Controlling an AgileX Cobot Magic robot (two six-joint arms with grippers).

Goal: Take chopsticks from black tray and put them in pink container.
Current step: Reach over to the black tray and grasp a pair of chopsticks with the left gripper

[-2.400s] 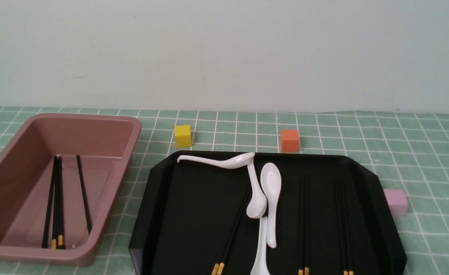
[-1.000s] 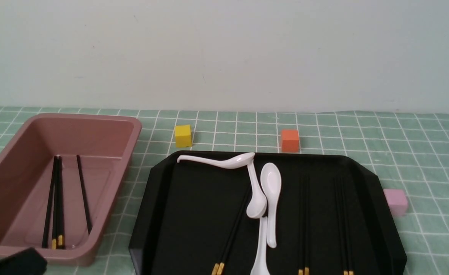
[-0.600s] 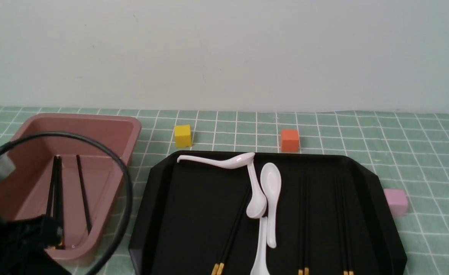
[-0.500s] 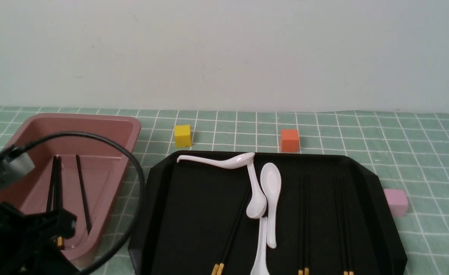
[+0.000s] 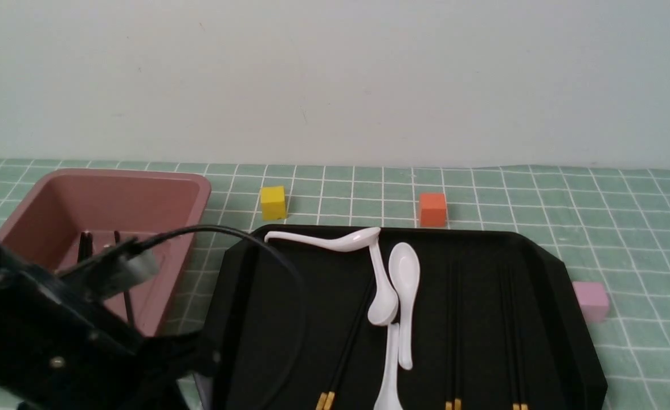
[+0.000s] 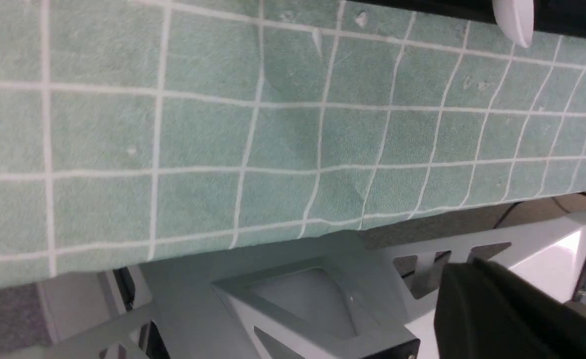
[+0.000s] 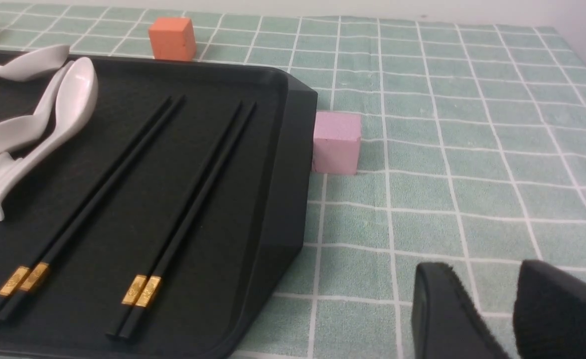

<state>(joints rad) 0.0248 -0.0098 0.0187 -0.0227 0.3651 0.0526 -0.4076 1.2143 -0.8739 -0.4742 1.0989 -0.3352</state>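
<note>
Glossy plastic black tray (image 7: 118,224), soft matt green cloth (image 7: 422,149), shiny white spoons (image 7: 73,94)

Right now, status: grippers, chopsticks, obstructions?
Right gripper open, empty. Left arm low by pink container, jaws shut. Three chopstick pairs in black tray. White spoons crowd one pair.

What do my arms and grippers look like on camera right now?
The left arm is matte black and bulky, with small silver screws, a grey plug block and a black cable looping out of it. The right gripper has two black fingers with finely textured faces.
</note>
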